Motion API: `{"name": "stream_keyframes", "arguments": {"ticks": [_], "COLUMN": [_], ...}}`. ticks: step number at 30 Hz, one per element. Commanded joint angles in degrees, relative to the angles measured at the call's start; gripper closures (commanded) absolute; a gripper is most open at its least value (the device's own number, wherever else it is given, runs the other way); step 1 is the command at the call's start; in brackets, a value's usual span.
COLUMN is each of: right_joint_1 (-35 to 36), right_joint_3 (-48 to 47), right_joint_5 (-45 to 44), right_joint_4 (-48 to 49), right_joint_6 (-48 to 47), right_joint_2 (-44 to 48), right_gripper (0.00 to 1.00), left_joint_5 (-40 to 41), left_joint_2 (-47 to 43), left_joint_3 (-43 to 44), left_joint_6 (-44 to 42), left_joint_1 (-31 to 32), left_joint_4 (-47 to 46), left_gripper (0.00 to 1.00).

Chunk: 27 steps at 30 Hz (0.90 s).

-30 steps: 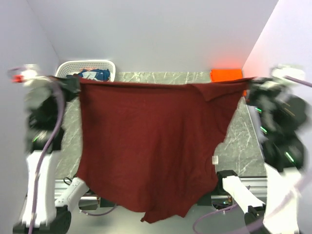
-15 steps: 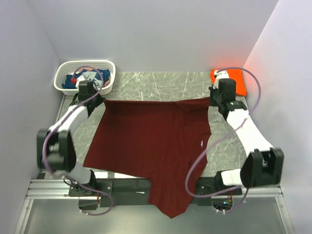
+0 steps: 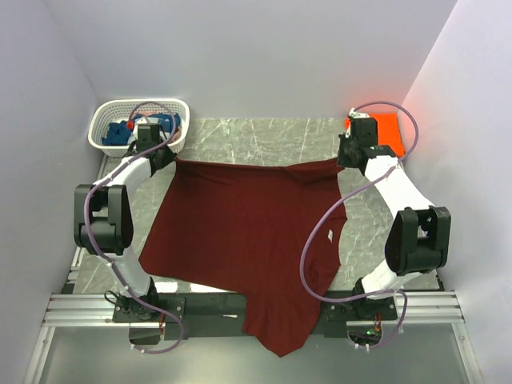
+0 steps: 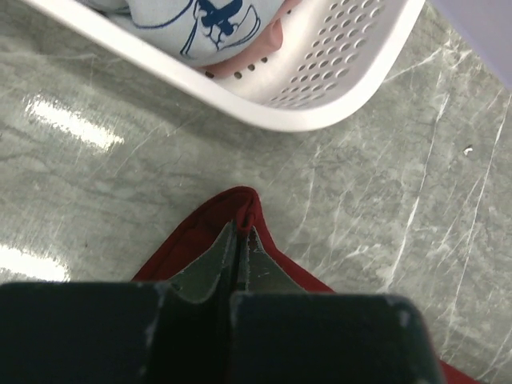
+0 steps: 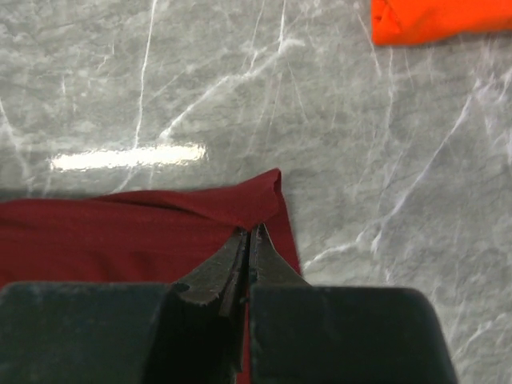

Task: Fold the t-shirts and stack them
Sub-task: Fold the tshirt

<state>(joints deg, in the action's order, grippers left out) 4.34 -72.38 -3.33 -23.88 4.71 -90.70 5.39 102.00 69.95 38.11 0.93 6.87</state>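
From above, the maroon shirt (image 3: pixel 248 232) lies spread on the table (image 3: pixel 264 136), one end over the near edge. Left wrist: the left gripper (image 4: pixel 242 240) pinches one corner beside the basket (image 4: pixel 344 80). Right wrist: the right gripper (image 5: pixel 250 240) pinches another, near the orange shirt (image 5: pixel 440 20)

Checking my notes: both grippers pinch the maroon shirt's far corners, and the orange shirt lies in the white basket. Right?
Not quite. The orange shirt lies on the table at the far right, not in the white basket; the top view shows it. The rest holds: left gripper and right gripper each pinch a far corner of the maroon shirt.
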Motion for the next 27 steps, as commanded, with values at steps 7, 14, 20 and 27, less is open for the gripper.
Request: {"name": "stream_keyframes", "arguments": {"ticks": [7,14,20,27], "right_joint_1": [-0.5,-0.6,-0.6,-0.5], "right_joint_3": [-0.8,2.8,5.4,8.8], "right_joint_5": [3.2,3.2,3.2,4.7], "right_joint_4": [-14.9,-19.9,-21.9,-24.4], "right_joint_6": [12.4,15.4,15.9,16.4], "right_joint_2": [5.8,10.4,14.3,17.1], "right_gripper": [1.00,1.00,1.00,1.00], "left_joint_5": [0.9,1.8,1.0,0.5], "left_joint_2": [-7.4,-9.1,-9.8,-11.7], "left_joint_3": [-2.1,-2.9,-3.7,-5.4], "left_joint_6": [-0.5,-1.5,-0.8,0.4], "left_joint_1": [-0.5,-0.5,-0.5,-0.5], "left_joint_4": [4.1,7.4,9.7,10.8], "left_gripper": [0.96,0.96,0.96,0.96]}}
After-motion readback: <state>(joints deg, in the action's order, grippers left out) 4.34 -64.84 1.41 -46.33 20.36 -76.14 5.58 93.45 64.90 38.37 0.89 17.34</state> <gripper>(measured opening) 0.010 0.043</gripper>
